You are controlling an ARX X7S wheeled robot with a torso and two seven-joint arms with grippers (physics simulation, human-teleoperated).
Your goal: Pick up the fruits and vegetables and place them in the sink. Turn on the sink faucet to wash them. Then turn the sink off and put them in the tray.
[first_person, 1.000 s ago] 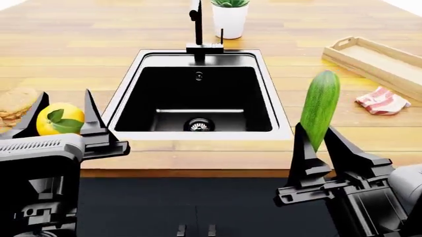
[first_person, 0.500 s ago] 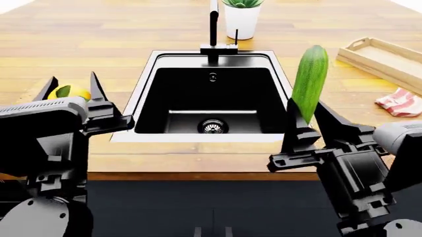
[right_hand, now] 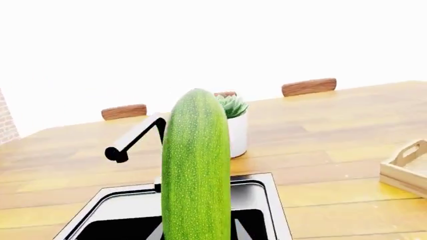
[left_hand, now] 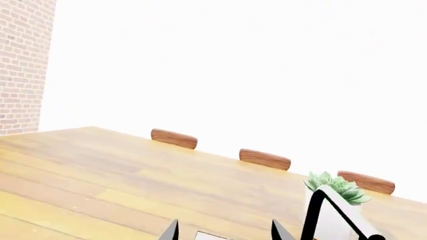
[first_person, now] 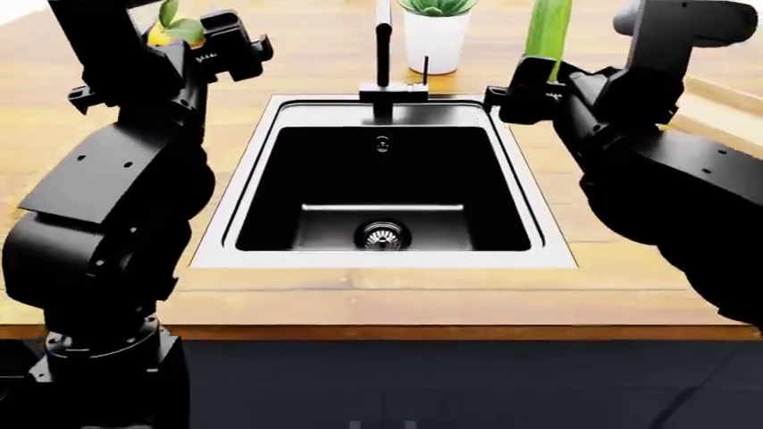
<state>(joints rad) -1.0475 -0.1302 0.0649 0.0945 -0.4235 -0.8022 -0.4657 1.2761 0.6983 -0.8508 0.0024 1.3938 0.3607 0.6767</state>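
In the head view, my left gripper (first_person: 179, 34) is raised at the sink's far left corner and shut on the yellow lemon (first_person: 157, 34), whose green leaf shows. The left wrist view shows the left gripper's (left_hand: 225, 231) spread fingertips; the lemon is out of that view. My right gripper (first_person: 551, 64) is shut on the lower end of the upright green cucumber (first_person: 549, 25) at the sink's far right corner. In the right wrist view the cucumber (right_hand: 196, 175) fills the right gripper (right_hand: 198, 231). The black sink (first_person: 221, 206) lies between the arms, with the faucet (first_person: 384, 54) behind it. The tray (right_hand: 407, 170) is at the right.
A white plant pot (first_person: 435, 40) stands right of the faucet (right_hand: 137, 135) at the back. The steel drain (first_person: 381, 236) sits near the basin's front wall. Wooden chair backs (left_hand: 173, 139) line the counter's far edge. My bulky arms flank the sink on both sides.
Both arms have risen and moved toward the back of the sink, carrying the lemon and the cucumber. The head view has shifted, and the striped slab at the right no longer shows.
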